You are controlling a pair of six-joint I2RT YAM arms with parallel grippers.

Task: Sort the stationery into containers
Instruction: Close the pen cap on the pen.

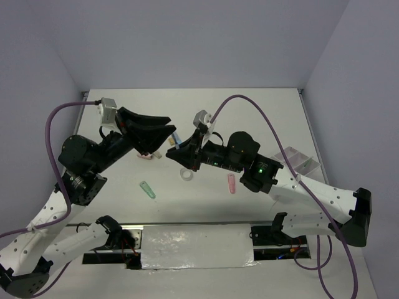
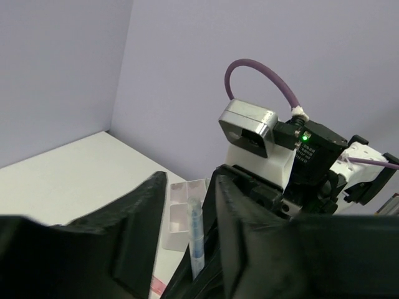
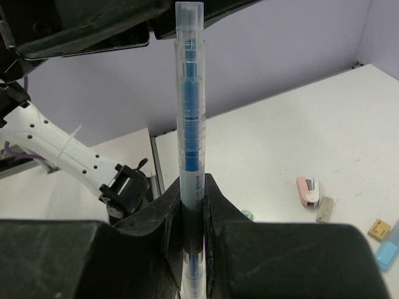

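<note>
Pinches a thin blue pen with a clear barrel in the right gripper, above the white table. Holds the left gripper partly open near the pen's free end, well apart from the white compartmented plastic tray.

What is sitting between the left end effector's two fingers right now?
The blue pen, gripped by the right end effector, stands in the gap between the open fingers of the left end effector. The left wrist view shows this.

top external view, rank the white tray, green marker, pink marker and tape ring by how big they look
1. white tray, though partly hidden
2. green marker and pink marker, too alike to rank
3. tape ring
</note>
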